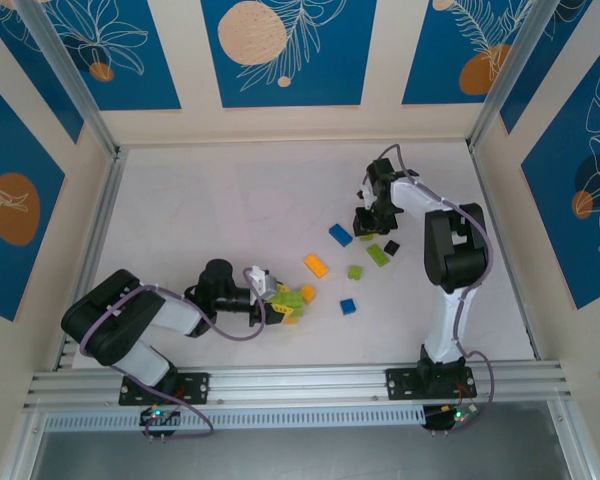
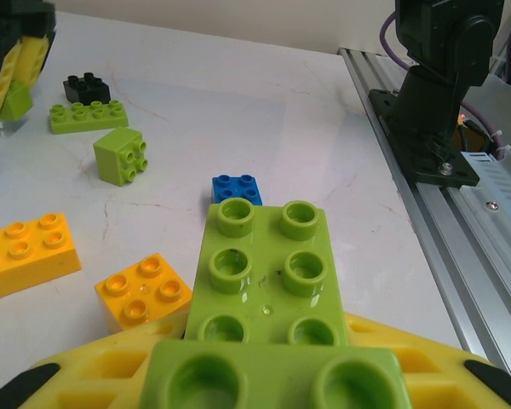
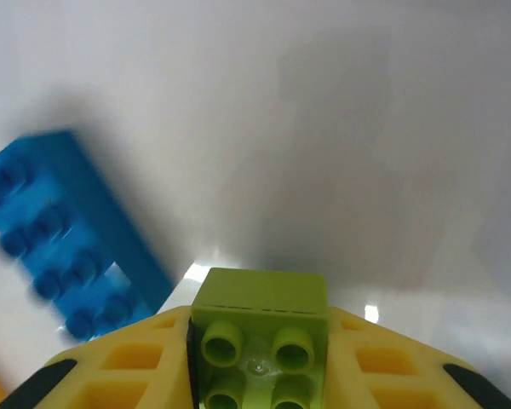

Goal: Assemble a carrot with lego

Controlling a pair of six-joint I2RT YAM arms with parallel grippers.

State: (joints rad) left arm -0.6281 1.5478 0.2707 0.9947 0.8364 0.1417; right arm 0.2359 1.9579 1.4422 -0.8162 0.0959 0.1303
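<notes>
My left gripper (image 1: 277, 297) is held low over the table, shut on a stack of lime green lego bricks (image 1: 289, 298). In the left wrist view the stack (image 2: 268, 273) juts forward from between the yellow fingers (image 2: 426, 362). Toward the back, my right gripper (image 1: 368, 228) is shut on a small lime green 2x2 brick (image 3: 260, 328), studs facing the camera, just above the table. Loose lego lies between the two: a long orange brick (image 1: 316, 265), a small orange brick (image 2: 143, 290), a lime cube (image 1: 355, 272), a long lime brick (image 1: 378, 254), a tiny black brick (image 1: 391, 247) and two blue bricks (image 1: 340, 234) (image 1: 348, 306).
The white table is walled on three sides, with metal rails (image 1: 300, 385) along the near edge. The right arm's base (image 2: 430, 128) stands on the rail at the right of the left wrist view. The long blue brick (image 3: 60, 230) lies close left of my right gripper.
</notes>
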